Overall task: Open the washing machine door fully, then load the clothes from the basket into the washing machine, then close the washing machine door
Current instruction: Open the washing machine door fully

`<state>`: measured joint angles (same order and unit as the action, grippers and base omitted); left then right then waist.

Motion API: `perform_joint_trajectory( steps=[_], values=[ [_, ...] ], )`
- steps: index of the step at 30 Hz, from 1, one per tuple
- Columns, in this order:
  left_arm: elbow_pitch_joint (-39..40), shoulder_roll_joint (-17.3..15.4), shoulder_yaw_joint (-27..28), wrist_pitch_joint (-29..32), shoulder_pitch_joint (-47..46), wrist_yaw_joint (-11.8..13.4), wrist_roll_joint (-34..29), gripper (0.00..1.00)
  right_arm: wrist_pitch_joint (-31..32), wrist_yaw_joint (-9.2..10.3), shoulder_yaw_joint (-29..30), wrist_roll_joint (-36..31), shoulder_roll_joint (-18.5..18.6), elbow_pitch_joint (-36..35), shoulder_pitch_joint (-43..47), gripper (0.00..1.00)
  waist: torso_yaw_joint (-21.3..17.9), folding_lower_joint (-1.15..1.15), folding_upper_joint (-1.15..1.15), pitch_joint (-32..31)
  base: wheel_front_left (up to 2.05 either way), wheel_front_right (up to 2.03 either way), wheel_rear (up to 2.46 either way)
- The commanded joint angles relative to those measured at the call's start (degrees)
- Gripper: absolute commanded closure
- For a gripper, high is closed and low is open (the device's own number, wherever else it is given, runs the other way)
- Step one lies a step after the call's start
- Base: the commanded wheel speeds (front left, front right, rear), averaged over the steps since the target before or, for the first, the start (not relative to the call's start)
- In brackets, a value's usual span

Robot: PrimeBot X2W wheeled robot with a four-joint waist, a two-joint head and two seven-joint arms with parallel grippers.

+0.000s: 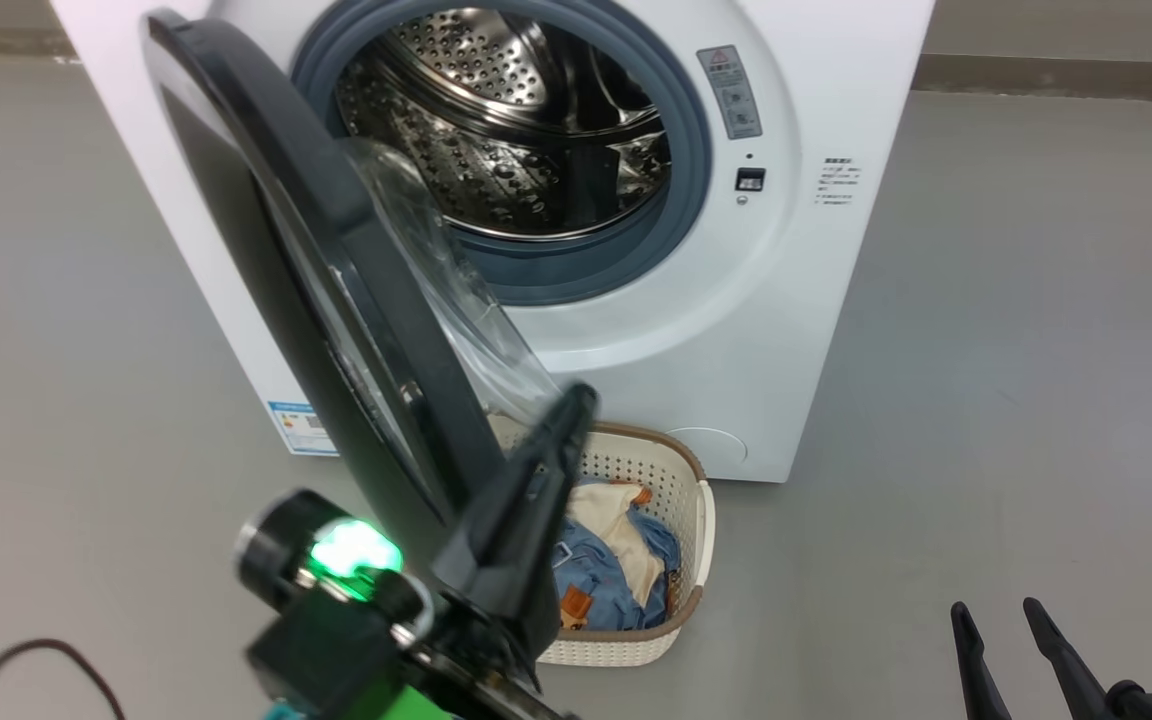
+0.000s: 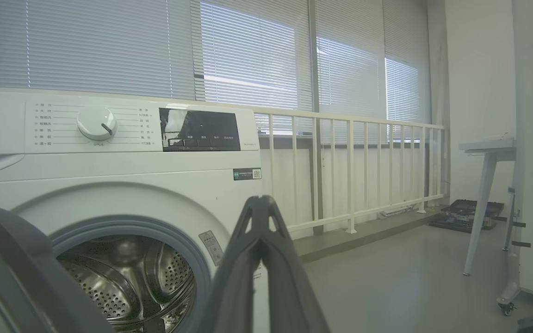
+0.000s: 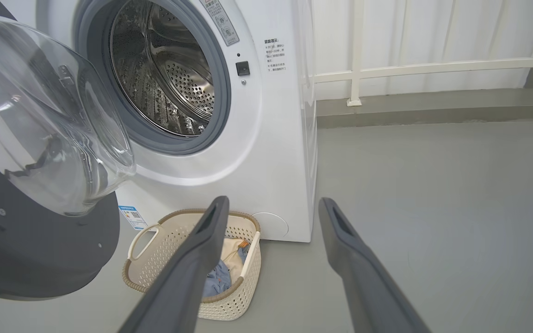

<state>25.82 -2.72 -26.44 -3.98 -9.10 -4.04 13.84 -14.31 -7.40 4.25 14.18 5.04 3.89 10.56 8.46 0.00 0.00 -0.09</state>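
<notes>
The white washing machine [image 1: 816, 300] stands with its steel drum [image 1: 506, 120] exposed. Its black door [image 1: 336, 300], with a clear glass bowl [image 3: 40, 120], is swung out to the left. My left gripper [image 1: 581, 400] is shut and empty, raised just right of the door's edge, above the basket [image 1: 681, 480]. The cream basket sits on the floor at the machine's foot and holds blue and cream clothes [image 1: 606, 560]. At the lower right my right gripper [image 1: 996, 605] hangs open and empty, apart from everything. In the right wrist view its left finger partly hides the basket [image 3: 155, 240].
Grey floor [image 1: 1036, 350] lies bare to the right of the machine. A white railing [image 2: 350, 171] and window blinds stand behind it, with a white table [image 2: 488, 152] and a dark case [image 2: 465, 212] at the far right. A black cable [image 1: 26, 660] lies at the lower left.
</notes>
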Motion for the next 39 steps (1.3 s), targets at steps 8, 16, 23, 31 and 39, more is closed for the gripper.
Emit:
perform_joint_trajectory(
  steps=[8,16,23,31,39],
  values=[
    [-1.7,-0.2,-4.5,0.2,0.9,4.0,4.9,1.00,-0.7,-0.09,-1.3,0.4,0.3,-0.8,-1.1,0.00,2.6,0.00,0.00,0.8,0.00,0.00,0.00],
    [-4.5,-0.2,-8.9,-0.8,0.5,6.9,10.5,1.00,-0.7,-0.09,-1.6,0.3,0.4,-0.5,-2.3,0.00,4.2,0.00,0.00,2.1,0.00,0.00,0.00],
    [-8.2,-0.2,-11.0,0.1,0.0,8.8,15.7,1.00,-0.7,-0.09,-1.9,0.3,0.9,-0.4,-3.1,0.00,4.6,0.00,0.00,3.2,0.00,0.00,0.00],
    [-10.1,-0.2,-12.5,1.1,-0.7,10.1,17.1,1.00,-0.7,-0.09,-1.8,0.2,1.2,-0.2,-3.5,0.00,4.9,0.00,0.00,4.3,0.00,0.00,0.00],
    [-11.5,-0.2,-13.7,1.7,-0.8,11.2,17.3,1.00,-0.7,-0.09,-2.0,0.1,1.2,-0.1,-4.0,0.00,6.0,0.00,0.00,5.0,0.00,0.00,0.00]
  ],
)
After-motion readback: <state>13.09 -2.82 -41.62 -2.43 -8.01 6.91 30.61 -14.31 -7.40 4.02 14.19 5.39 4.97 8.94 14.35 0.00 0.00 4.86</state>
